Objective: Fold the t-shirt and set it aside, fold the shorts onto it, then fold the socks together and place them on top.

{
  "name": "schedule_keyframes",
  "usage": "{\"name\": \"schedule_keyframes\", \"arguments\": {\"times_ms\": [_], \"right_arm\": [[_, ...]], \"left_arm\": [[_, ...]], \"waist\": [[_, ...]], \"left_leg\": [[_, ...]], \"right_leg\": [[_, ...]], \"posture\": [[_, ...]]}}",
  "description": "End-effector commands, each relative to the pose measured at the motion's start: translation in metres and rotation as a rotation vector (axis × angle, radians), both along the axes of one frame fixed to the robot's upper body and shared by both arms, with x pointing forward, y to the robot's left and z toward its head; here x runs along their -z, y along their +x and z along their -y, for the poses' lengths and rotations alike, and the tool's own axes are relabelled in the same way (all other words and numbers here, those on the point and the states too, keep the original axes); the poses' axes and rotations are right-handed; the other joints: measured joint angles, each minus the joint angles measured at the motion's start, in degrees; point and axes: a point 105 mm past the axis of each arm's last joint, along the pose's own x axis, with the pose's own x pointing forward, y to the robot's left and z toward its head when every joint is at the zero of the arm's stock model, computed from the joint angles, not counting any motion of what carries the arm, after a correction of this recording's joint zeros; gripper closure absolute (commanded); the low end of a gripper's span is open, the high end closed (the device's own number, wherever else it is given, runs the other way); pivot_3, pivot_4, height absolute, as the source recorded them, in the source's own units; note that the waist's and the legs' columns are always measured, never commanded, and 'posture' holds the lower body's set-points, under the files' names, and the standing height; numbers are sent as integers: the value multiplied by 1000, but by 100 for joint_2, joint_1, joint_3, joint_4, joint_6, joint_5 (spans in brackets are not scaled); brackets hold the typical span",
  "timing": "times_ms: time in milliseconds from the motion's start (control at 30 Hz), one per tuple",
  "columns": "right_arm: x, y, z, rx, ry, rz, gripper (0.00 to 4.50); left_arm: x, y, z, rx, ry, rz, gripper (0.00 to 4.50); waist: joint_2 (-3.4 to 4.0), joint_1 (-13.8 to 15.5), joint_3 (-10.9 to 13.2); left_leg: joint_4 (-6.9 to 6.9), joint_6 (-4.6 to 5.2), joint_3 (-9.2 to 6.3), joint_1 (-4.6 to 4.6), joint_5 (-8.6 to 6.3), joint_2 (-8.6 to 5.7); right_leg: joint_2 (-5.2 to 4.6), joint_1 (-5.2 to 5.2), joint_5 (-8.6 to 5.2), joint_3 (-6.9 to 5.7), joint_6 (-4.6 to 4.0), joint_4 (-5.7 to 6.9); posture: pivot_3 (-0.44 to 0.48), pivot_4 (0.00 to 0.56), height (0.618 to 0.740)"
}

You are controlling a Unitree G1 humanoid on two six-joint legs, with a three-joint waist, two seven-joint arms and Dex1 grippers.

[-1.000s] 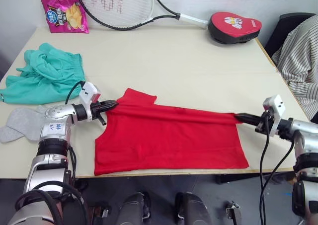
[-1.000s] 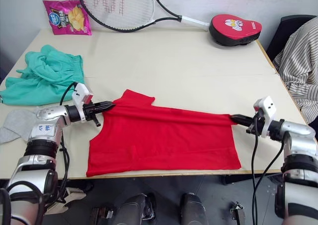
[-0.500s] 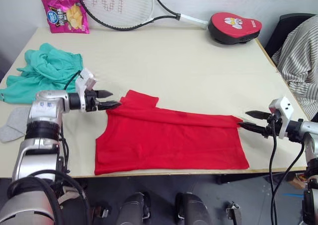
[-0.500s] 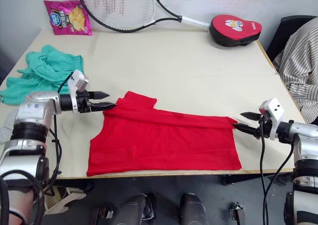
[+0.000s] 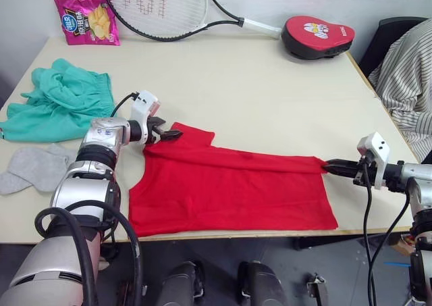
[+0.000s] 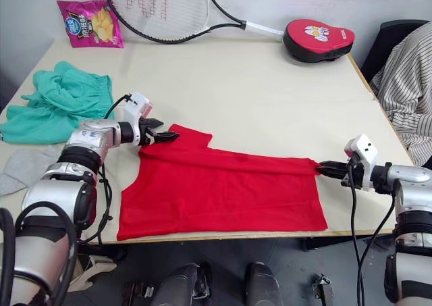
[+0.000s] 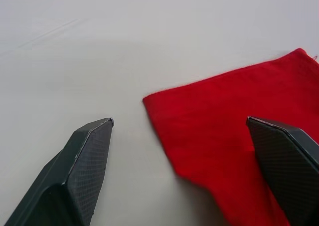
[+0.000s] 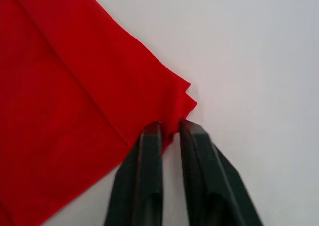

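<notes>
Two socks (image 5: pixel 30 169) lay flat at the table's (image 5: pixel 270 96) left edge, light grey, soft, partly cut off in the right eye view. The shorts (image 5: pixel 61 103) sat crumpled behind them, teal, waistband gathered, far-left end clipped by the frame. The t-shirt (image 5: pixel 229 188) lay folded lengthwise near the front edge, bright red, smooth cotton, one sleeve sticking up at its left end.

The left gripper (image 5: pixel 167 134) was at that sleeve, fingers (image 7: pixel 84 161) spread wide, one over bare table, one over red cloth; touching or not was hard to tell. The right gripper (image 5: pixel 331 165) was at the shirt's right corner, fingers (image 8: pixel 149 181) nearly together with a thin bit of layered hem between them; real grip was hard to confirm.

At the far edge: a racket (image 5: pixel 162 9), head cut off at top; a pink glossy snack bag (image 5: pixel 86 21); a red and black padded mitt (image 5: pixel 317 36). Striped fabric (image 5: pixel 408 83) showed at the right, cut off.
</notes>
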Motion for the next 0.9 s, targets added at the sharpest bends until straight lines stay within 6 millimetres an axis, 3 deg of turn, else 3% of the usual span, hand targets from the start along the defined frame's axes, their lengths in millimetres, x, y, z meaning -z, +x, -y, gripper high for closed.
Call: {"name": "schedule_keyframes", "arguments": {"times_ms": [33, 267, 367, 800, 900], "right_arm": [[-7, -2, -3, -19, 11, 32, 4459], [-6, -5, -6, -28, 2, 34, 4459], [-6, -5, -7, -28, 0, 40, 4500], [-6, -4, -9, -27, -4, 50, 4500], [-8, -3, -8, -22, -4, 62, 4500]], "left_arm": [[-10, 8, 3, -39, 33, 58, 0], [-2, 14, 18, -89, 24, 47, 0], [-2, 15, 21, -105, 1, 55, 536], [-4, 13, 18, -74, -44, 82, 4491], [-14, 13, 14, -69, -88, 118, 4491]], "waist": [[0, 6, 0], [-1, 17, 0], [-1, 13, 0], [-1, 10, 0], [-1, 4, 1]], "left_leg": [[1, 0, 0, 0, 0, 0], [3, 0, -1, 0, -1, -2], [4, 0, -1, 0, -1, -1], [4, 0, -1, 0, -1, -2], [4, 0, -1, 0, -1, -2]], "right_leg": [[-1, 0, 0, 0, 0, 0], [-3, 1, 0, 0, 0, 3], [-4, 0, 0, -1, 0, 4], [-2, 0, 0, -1, 0, 4], [-2, -1, 0, -1, 0, 4]], "posture": [[0, 150, 740], [0, 150, 740], [0, 150, 740], [0, 150, 740], [0, 150, 740]]}}
